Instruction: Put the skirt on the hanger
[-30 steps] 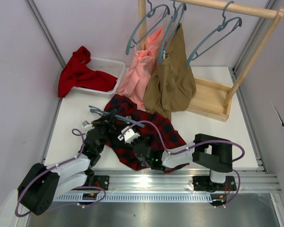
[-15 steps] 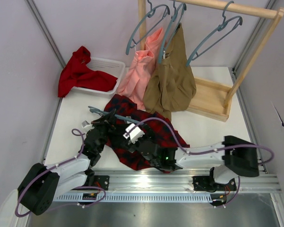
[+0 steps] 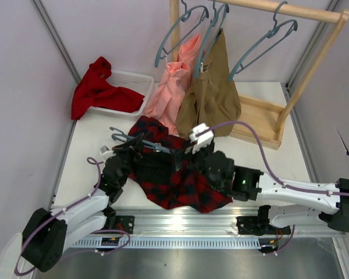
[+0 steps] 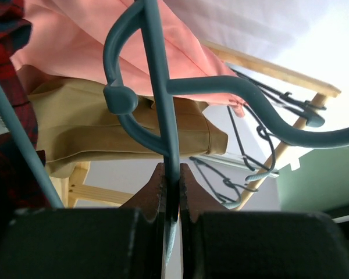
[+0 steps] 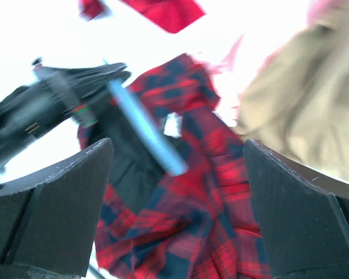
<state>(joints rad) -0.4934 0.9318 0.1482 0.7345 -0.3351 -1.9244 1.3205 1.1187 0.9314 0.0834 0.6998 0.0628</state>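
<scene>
**Top view.** The tartan skirt (image 3: 189, 187) lies crumpled at the middle of the table (image 3: 262, 160), close to its near edge. The left gripper (image 3: 130, 152) holds the blue-grey hanger (image 3: 144, 143) low over the skirt's far left part. This is probably to steady the hanger while cloth is worked onto it. The right gripper (image 3: 192, 146) is rising above the skirt, just beside the hanger.

**Left wrist view.** Both fingers (image 4: 146, 195) are pinched tight on the hanger's thin stem, below its curved hook. Beyond them a pink garment (image 4: 75, 40) and a tan garment (image 4: 122, 128) hang from a wooden rack (image 4: 273, 72).

**Right wrist view (blurred).** The fingers (image 5: 52, 203) are spread wide and hold nothing. The skirt and one hanger arm lie beneath and between them. The gripper is drawing up and away from the cloth.
</scene>
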